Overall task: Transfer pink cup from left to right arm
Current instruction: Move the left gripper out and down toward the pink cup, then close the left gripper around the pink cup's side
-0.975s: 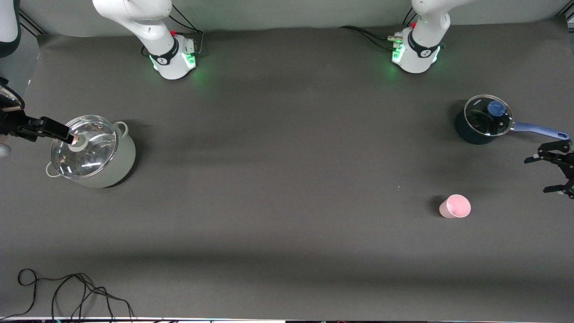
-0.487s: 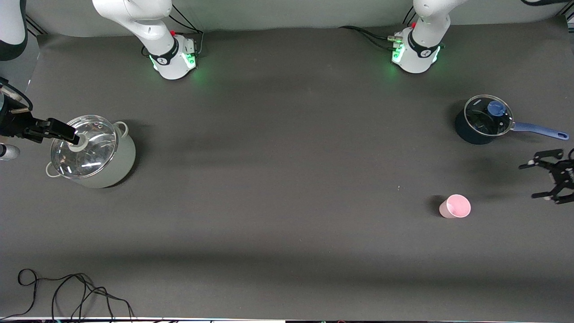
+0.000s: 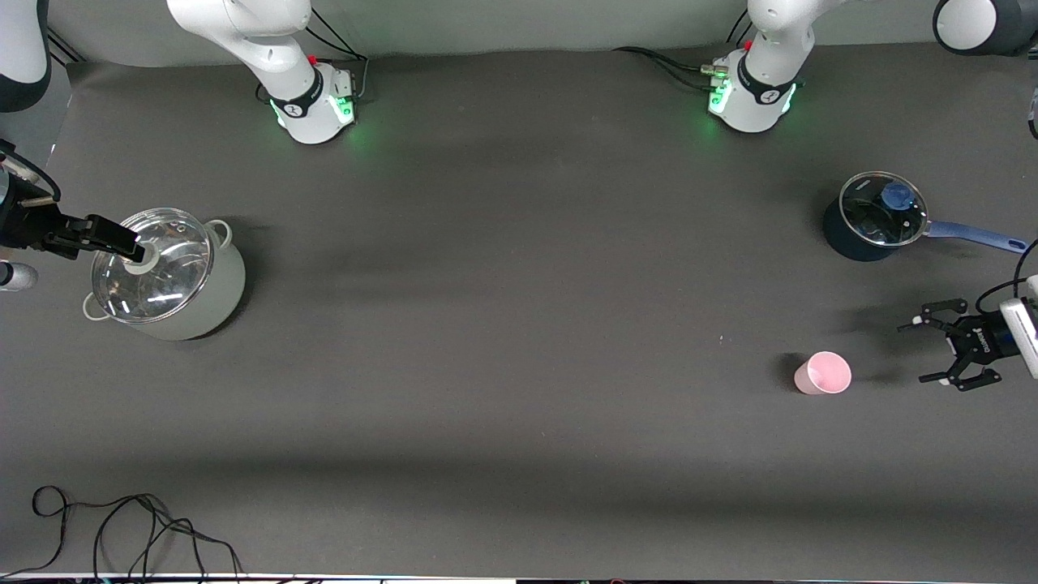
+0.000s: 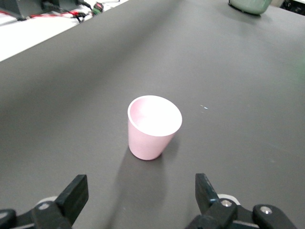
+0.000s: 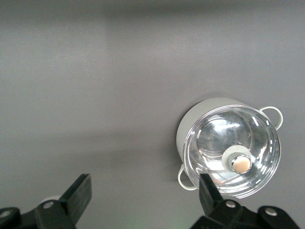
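Dark grey table mat; pink cup upright toward the left arm's end. Left gripper beside it, jaws apart, empty. Right gripper, partly cut off, spread above the grey pot.

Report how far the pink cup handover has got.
Done: nothing; the small pale pink plastic cup stands upright on the table, untouched. In hand: the left gripper, open, is lined up beside the cup. Left: grasp, lift and pass to the right gripper, open above the grey glass-lidded pot.
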Controlling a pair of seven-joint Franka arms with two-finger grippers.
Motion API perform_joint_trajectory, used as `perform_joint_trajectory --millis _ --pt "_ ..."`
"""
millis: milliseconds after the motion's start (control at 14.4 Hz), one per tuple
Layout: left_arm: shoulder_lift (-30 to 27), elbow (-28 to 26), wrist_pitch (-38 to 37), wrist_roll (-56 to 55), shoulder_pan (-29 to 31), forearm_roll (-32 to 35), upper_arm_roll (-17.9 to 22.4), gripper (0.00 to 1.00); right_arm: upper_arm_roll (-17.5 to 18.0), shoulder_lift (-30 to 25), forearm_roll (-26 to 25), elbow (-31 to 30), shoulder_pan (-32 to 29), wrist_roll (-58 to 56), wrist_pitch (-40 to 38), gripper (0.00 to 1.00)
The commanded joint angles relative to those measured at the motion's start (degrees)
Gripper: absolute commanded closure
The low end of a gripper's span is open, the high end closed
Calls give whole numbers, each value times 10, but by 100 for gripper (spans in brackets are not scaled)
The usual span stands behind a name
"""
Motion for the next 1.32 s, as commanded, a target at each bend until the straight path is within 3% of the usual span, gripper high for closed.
perform_joint_trajectory --millis 0,557,1253 --pt "15 -30 18 88 1 -66 -3 0 -6 4 10 11 2 0 -9 0" --pt "81 -43 37 237 -2 -160 -5 0 -7 4 10 11 2 -1 -9 0" --pt "83 -76 11 251 3 -167 -7 0 -8 4 12 11 -1 -20 -9 0"
